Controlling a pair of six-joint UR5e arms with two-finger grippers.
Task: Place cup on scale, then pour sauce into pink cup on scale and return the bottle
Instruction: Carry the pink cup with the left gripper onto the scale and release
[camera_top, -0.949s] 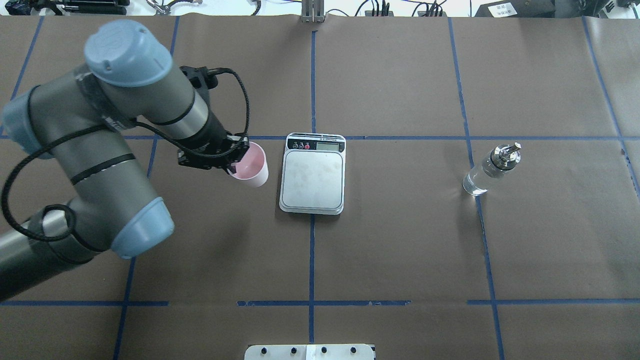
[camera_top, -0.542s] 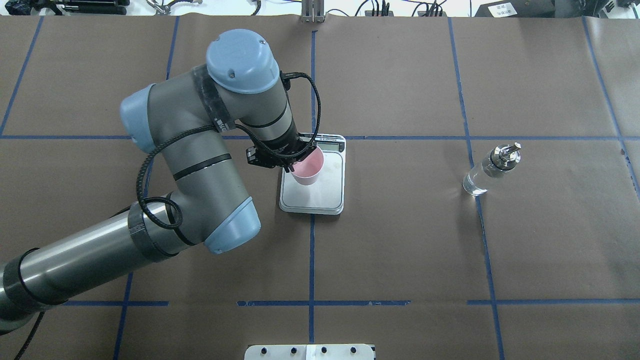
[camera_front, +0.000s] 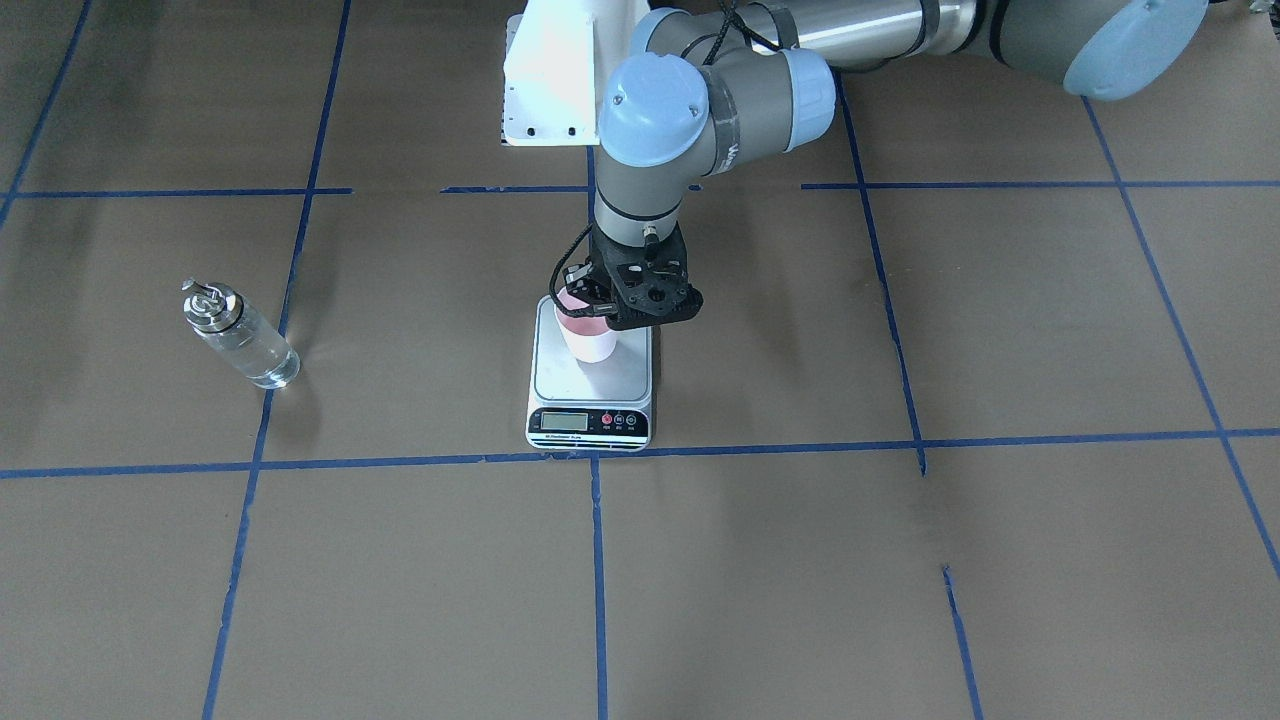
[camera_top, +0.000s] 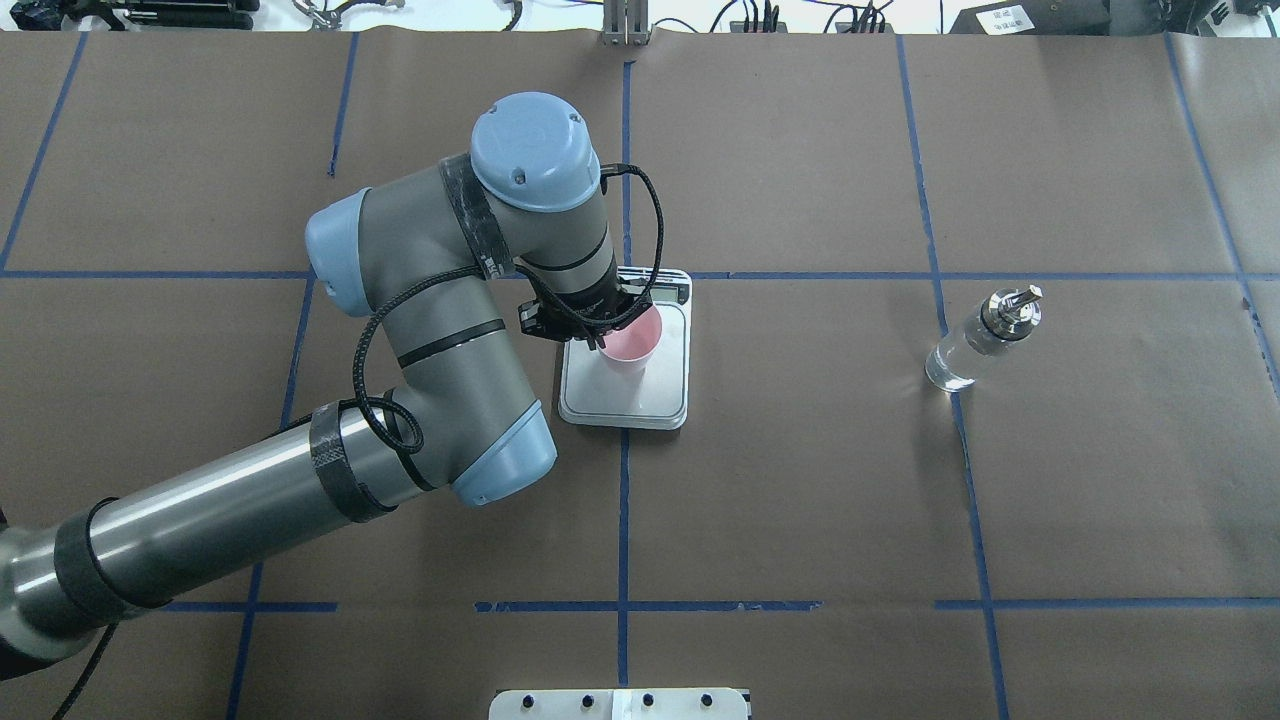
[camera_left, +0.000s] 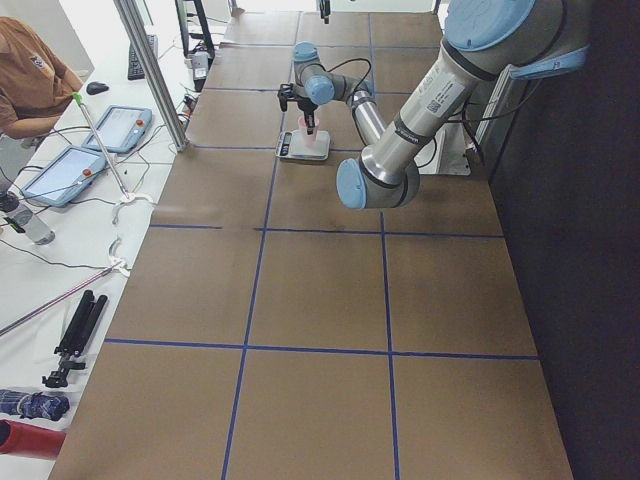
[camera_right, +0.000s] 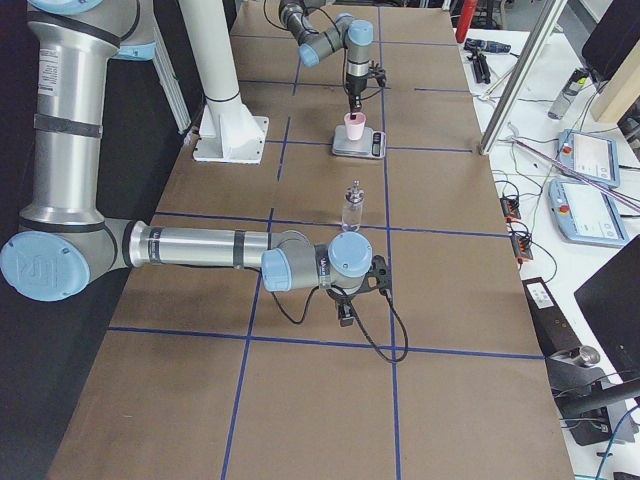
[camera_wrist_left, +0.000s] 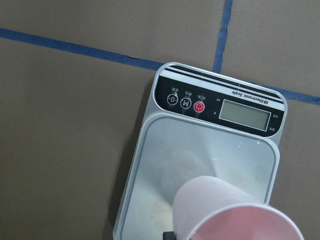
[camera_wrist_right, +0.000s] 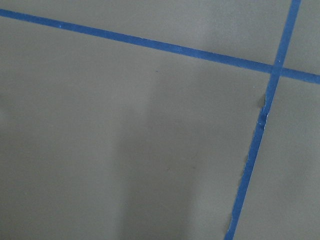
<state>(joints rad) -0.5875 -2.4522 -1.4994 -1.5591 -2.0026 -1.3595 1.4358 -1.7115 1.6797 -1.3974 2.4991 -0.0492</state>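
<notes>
My left gripper (camera_top: 604, 335) is shut on the rim of the pale pink cup (camera_top: 633, 347) and holds it upright over the silver plate of the scale (camera_top: 655, 398). From the front, the cup (camera_front: 588, 338) is low on the scale (camera_front: 560, 378), but I cannot tell whether its base touches. The left wrist view shows the cup (camera_wrist_left: 227, 210) above the plate (camera_wrist_left: 200, 150), with the display strip beyond. The clear glass bottle (camera_top: 984, 338) with clear liquid and a silver spout stands alone far to the right from the top, and far to the left in the front view (camera_front: 240, 342). My right gripper (camera_right: 345, 312) hangs low over the paper; it is empty, but I cannot tell whether it is open or shut.
Brown paper with a blue tape grid (camera_top: 622, 520) covers the table. The white arm mount (camera_front: 553, 75) sits at the near edge, and a metal post (camera_top: 624, 22) at the far edge. A person (camera_left: 30, 70) and tablets (camera_left: 70, 172) are beyond the table.
My left arm has carried the cup rightwards from beside the scale to over its plate, and further along it. The bottle and scale have not moved.
</notes>
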